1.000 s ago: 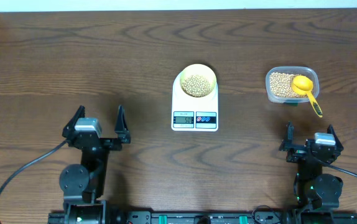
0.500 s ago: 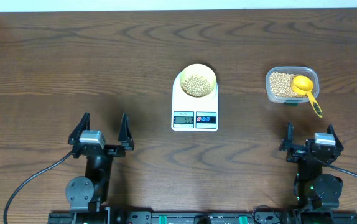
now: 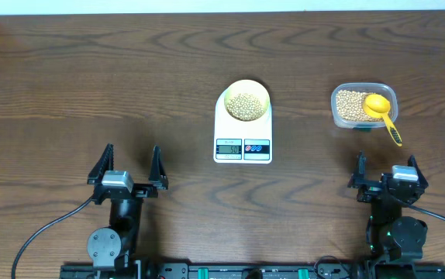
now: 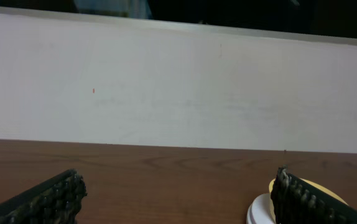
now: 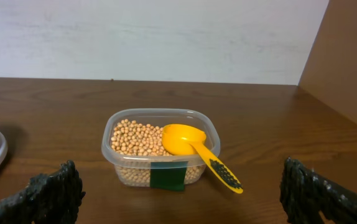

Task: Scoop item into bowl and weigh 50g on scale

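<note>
L claw [image 3: 132, 151] & R claw [image 3: 386, 163] gape wide, empty. Beans [image 3: 245, 106] in bowl [image 3: 246, 83] on scale [image 3: 243, 132]. Likely best: check display [image 3: 229, 147] shows 50g, w/o bumping scale.

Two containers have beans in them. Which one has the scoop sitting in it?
The clear tub right of the scale: the yellow scoop lies in its beans. The pale-yellow bowl on the scale holds beans only.

On the wooden desk [image 3: 67, 77], the small round pale-yellow bowl [image 3: 263, 91] holding tan beans [image 3: 244, 106] sits on the white digital scale [image 3: 221, 128]; right of it, a clear plastic tub [image 3: 334, 108] holds beans and a yellow scoop [image 3: 377, 105].
</note>
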